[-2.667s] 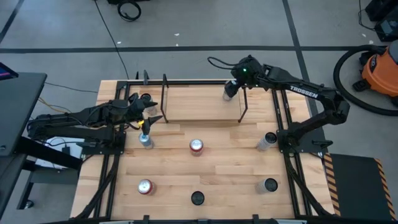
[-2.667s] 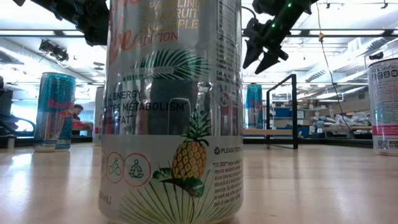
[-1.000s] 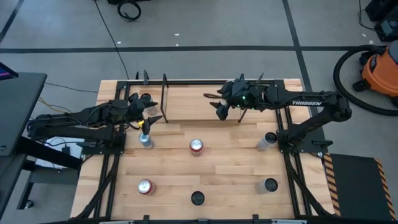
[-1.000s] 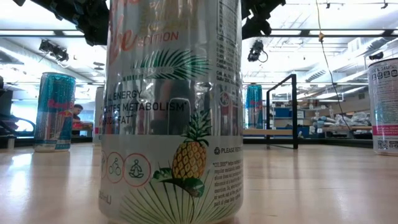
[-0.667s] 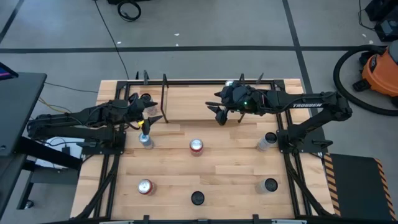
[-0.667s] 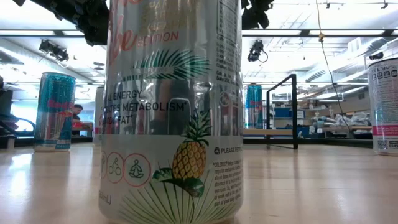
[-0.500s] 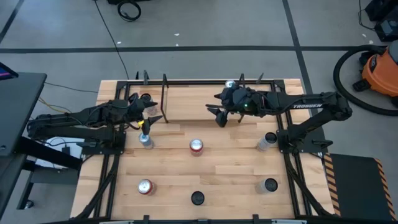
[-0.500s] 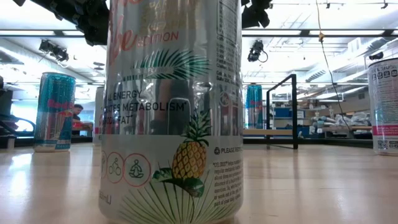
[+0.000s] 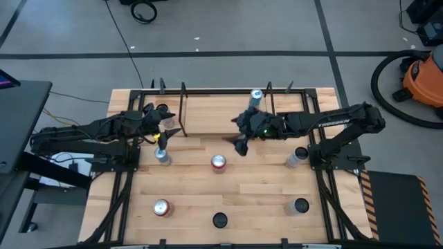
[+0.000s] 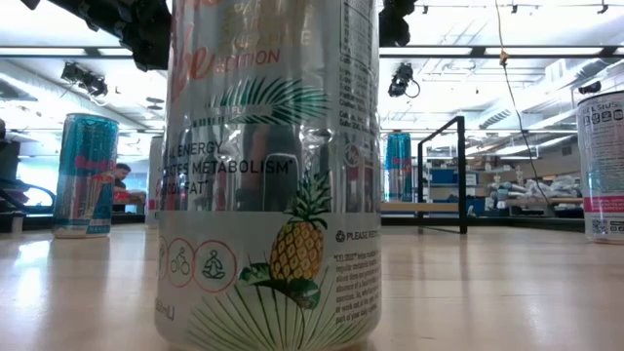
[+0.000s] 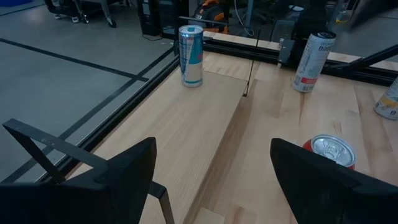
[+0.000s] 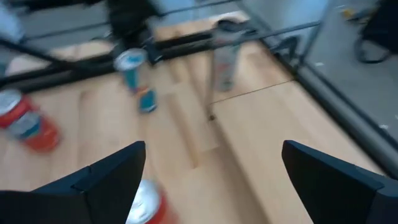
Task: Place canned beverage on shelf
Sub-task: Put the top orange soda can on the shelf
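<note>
Blue can (image 9: 256, 96) stands upright on shelf (image 9: 208, 114) board, far right corner, nothing touching it. R gripper (image 9: 239, 143) hangs just off shelf's near edge, right of centre, fingers wide apart, empty; red-top can (image 9: 219, 162) sits on table just near-left of it. L gripper (image 9: 171, 126) waits by shelf's left end, fingers partly apart, holding nothing, above a silver can (image 9: 162, 156).
</note>
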Available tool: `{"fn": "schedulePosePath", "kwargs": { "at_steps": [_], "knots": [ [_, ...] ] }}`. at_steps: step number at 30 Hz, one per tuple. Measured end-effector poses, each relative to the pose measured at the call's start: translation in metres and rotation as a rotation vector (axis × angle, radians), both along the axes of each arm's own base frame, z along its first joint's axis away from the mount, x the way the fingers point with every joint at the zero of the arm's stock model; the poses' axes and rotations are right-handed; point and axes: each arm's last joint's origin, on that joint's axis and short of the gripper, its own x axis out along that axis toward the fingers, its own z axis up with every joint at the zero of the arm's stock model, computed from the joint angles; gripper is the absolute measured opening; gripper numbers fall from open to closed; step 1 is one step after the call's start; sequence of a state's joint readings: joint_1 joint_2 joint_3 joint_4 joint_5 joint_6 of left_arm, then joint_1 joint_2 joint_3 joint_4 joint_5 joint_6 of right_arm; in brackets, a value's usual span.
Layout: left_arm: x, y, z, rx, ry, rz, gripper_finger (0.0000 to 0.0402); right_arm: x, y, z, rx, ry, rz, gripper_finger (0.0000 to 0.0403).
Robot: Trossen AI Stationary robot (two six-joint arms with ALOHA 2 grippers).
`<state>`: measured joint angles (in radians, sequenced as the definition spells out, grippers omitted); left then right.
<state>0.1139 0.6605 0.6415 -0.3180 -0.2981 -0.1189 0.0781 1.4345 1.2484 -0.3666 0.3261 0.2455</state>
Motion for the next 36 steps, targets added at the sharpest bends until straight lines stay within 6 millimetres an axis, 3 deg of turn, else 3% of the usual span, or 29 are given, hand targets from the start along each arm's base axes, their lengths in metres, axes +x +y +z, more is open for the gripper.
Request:
{"fn": "schedulePosePath", "kwargs": {
  "at_steps": [7, 13, 20, 36],
  "knots": [
    [0.000, 0.000, 0.001, 0.000, -0.006, 0.000, 0.0318, 0.016, 0.010, -0.026, 0.021, 0.103, 0.089, 0.0399],
    [0.000, 0.000, 0.001, 0.001, -0.006, 0.000, 0.0318, 0.029, 0.007, -0.046, 0.057, 0.172, 0.258, 0.0399],
    [0.000, 0.000, 0.001, 0.001, -0.006, 0.000, 0.0318, 0.052, 0.006, -0.066, 0.063, 0.124, 0.535, 0.0397],
    [0.000, 0.000, 0.001, 0.002, -0.011, 0.000, 0.0318, 0.054, -0.010, -0.073, -0.036, 0.151, 0.633, 0.0399]
  ]
}}
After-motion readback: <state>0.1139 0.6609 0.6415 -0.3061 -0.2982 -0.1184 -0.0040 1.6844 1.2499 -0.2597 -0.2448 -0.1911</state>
